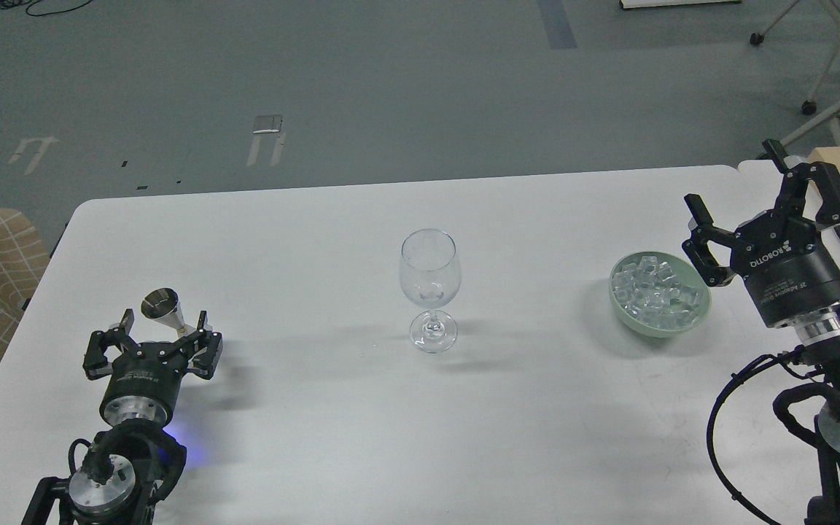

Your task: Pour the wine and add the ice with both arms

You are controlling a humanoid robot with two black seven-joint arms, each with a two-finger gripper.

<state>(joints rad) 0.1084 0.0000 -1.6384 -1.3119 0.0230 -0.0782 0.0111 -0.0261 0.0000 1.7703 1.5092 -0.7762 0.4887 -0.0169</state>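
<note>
grippers both spread: left gripper [165, 329] lower left flanking a small metal cone [162, 308], right gripper [748, 197] beside the green bowl [698, 315] of clear ice cubes [655, 289], empty stemmed wine glass [429, 286] at centre.

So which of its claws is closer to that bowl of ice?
Right. The right gripper hovers just beside the bowl; the left gripper is far across the table, beyond the wine glass.
</note>
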